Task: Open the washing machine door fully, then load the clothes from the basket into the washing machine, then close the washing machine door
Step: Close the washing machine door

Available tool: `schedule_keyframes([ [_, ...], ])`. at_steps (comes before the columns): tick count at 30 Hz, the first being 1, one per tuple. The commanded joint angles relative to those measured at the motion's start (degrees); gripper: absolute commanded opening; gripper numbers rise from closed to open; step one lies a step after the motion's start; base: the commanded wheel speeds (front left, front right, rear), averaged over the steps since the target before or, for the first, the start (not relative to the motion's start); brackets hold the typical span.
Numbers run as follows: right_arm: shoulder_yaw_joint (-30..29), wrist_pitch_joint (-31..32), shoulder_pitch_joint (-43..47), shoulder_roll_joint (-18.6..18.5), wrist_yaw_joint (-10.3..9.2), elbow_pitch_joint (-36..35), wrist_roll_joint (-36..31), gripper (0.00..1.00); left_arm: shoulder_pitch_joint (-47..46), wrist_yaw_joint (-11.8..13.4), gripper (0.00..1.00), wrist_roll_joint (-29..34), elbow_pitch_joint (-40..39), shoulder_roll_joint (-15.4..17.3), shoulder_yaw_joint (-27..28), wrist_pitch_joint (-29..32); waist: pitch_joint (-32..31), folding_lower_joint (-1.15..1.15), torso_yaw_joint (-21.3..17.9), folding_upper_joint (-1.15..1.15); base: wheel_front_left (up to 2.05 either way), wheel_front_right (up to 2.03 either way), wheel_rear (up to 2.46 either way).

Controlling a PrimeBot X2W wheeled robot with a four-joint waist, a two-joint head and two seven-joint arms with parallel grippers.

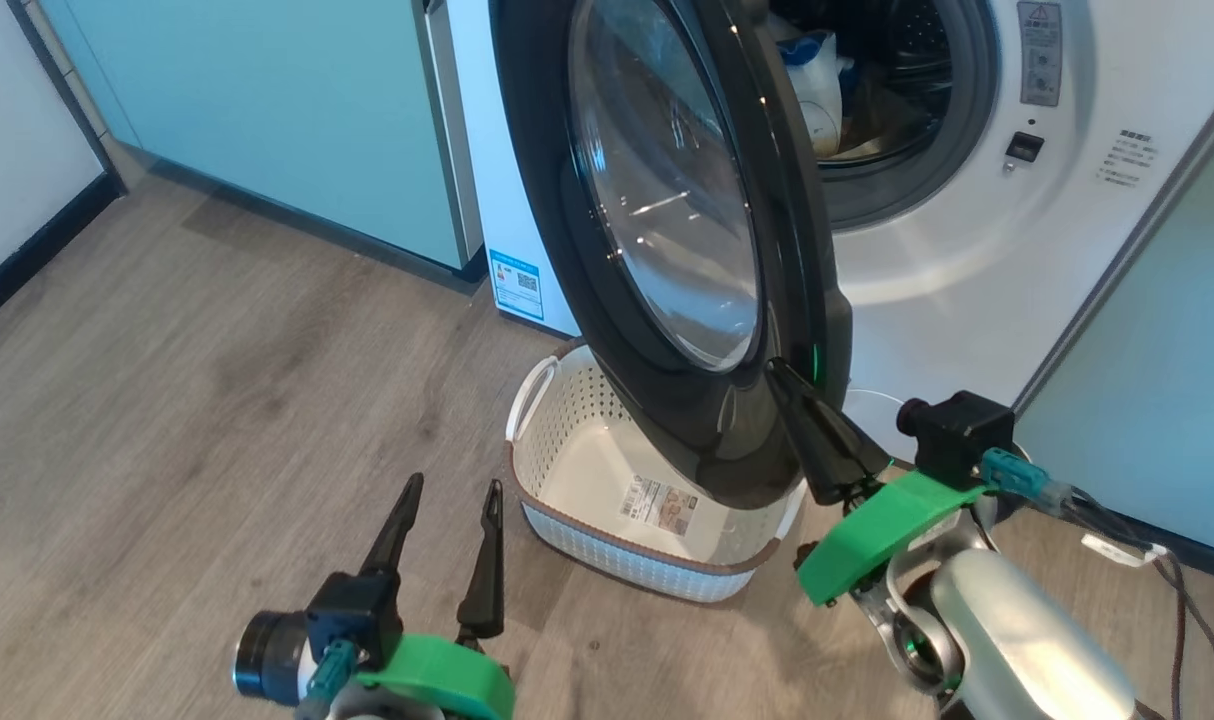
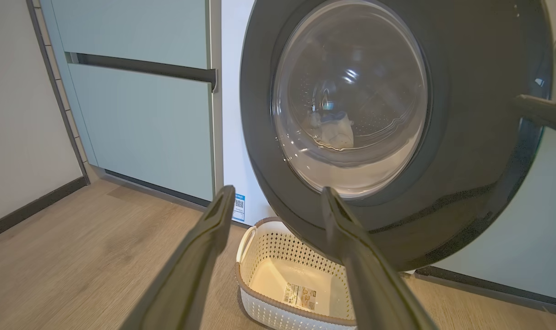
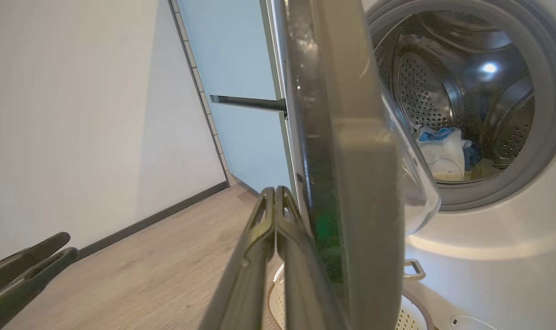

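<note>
On the wood floor point(image 1: 217, 380), between pale green cabinets point(image 1: 297, 110), the washing machine point(image 1: 967, 260) faces the robot with its drum mouth uncovered. The washing machine door point(image 1: 667, 200), hinged at the left of the opening, stands about half swung out. Its plane is near vertical, the outer face turned left, the glass bowl bulging towards the drum and the free rim towards the robot. Its lower rim overhangs the basket point(image 1: 567, 420), which sits just before the machine, long axis roughly parallel to the front, a label on its floor. The clothes point(image 1: 812, 75) lie inside the drum. Bare floor stretches left to the skirting. The right pincer point(image 1: 782, 375), fingers pressed together, points up against the door's black ring near the free rim. The left pincer point(image 1: 453, 484), fingers spread, hovers left of the basket, apart from it.
</note>
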Motion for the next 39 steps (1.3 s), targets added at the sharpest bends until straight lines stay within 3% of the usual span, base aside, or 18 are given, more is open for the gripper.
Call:
schedule_keyframes([
  [1, 0.56, -0.74, -2.88, 0.38, -0.16, -1.37, 0.36, 0.0, -2.18, -0.07, 1.0, 0.59, -1.47, 0.12, 1.98, -0.8, -0.02, 0.0, 0.07, 0.0, 0.0, 0.0, 0.0],
  [19, -0.67, -2.14, -5.22, 0.38, -0.16, 3.3, 0.59, 0.0, -1.86, 0.33, 1.0, 1.21, -2.27, 0.16, 2.63, -0.81, 0.64, 0.0, -0.04, 0.0, 0.0, 0.0, 0.0],
  [39, -12.45, -1.06, -8.15, -0.17, -0.16, 4.87, -5.31, 0.0, -3.73, -0.55, 1.0, 3.03, -3.01, -1.91, 2.89, -0.81, 4.93, 0.0, -0.57, 0.0, 0.0, 0.0, 0.0],
])
